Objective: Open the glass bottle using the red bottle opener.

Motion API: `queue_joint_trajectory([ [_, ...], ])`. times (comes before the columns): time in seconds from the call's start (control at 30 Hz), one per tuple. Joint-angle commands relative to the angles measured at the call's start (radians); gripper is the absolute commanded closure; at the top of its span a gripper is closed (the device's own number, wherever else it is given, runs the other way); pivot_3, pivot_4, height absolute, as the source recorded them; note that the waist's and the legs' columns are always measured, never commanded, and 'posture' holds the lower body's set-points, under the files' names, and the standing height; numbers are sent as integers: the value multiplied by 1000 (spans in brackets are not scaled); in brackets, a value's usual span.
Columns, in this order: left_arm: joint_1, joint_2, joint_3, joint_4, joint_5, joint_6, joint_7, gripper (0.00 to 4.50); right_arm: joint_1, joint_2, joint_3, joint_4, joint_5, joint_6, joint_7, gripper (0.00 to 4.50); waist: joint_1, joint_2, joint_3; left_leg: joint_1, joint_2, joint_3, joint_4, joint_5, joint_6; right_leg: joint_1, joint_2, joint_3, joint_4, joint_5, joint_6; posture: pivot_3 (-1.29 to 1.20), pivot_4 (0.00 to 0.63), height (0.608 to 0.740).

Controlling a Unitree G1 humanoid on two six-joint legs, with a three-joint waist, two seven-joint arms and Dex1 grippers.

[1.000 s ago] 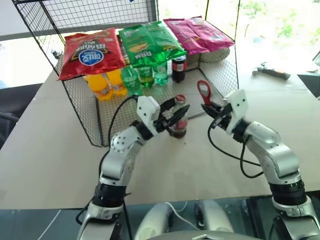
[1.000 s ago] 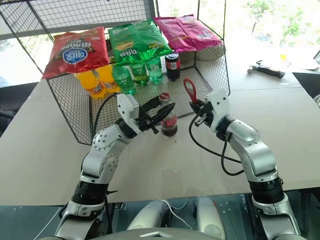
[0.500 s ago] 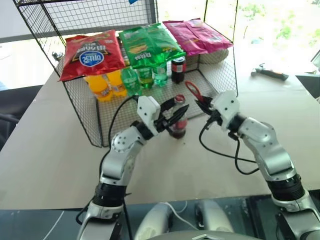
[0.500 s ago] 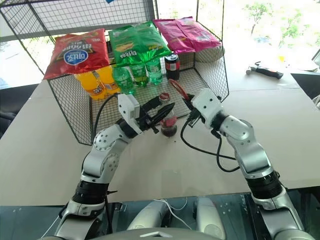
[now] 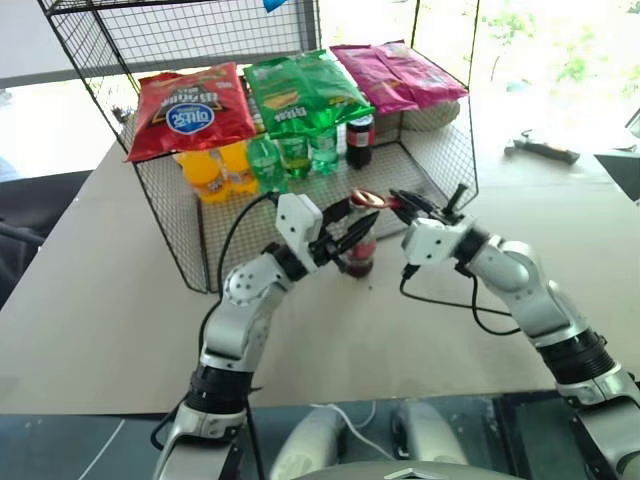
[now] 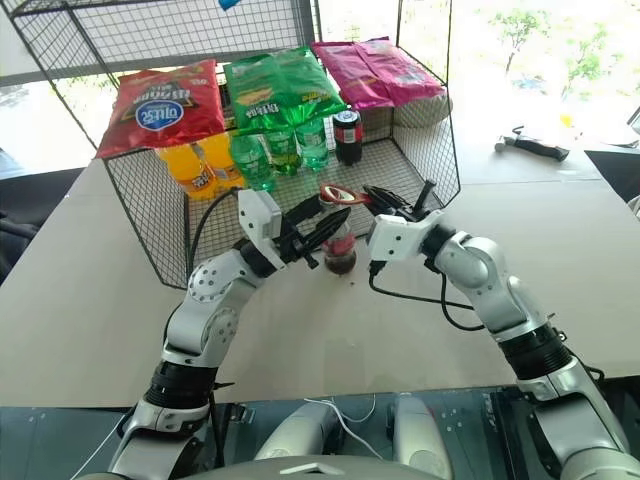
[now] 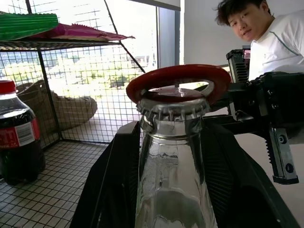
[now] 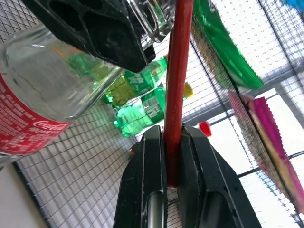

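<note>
Two grippers meet at the glass bottle [image 5: 358,250] on the table: left gripper [image 5: 350,222] clamps its neck, right gripper [image 5: 405,203] pinches the red bottle opener [image 7: 178,80], whose loop should hook the cap's rim before levering.

The wide beige table [image 5: 100,300] carries a black wire-mesh rack [image 5: 170,215] at its far middle. Just in front of the rack the small clear glass bottle w/ dark drink [image 5: 358,255] stands upright on the table top. A hand tool w/ dark handle [image 5: 541,146] lies at the far right, well apart from both.
</note>
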Motion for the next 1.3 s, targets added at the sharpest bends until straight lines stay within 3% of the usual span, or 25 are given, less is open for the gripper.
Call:
queue_joint_trajectory([
  [0.03, 6, 7, -18, 33, 24, 29, 4, 2787, -25, 32, 74, 71, -99, -120, -41, 4500, 0, 0, 0, 5, 0, 0, -2, 0, 0, 5, 0, 0, -2, 0, 0, 0, 150, 735],
  [0.43, -5, 6, -24, 41, 32, 33, -4, 2787, -46, 153, 116, 287, -92, -252, -39, 4500, -1, 0, -2, 7, 2, 0, -3, 2, -2, 6, 2, 0, -2, 0, 0, 0, 150, 735],
  [1.3, -28, -4, -28, 75, 35, 34, -11, 2787, -270, 29, 25, 403, -273, -414, -244, 4500, 2, 2, -1, 5, 2, -2, -5, 3, -4, 6, 2, 1, -6, 0, 0, 0, 150, 735],
])
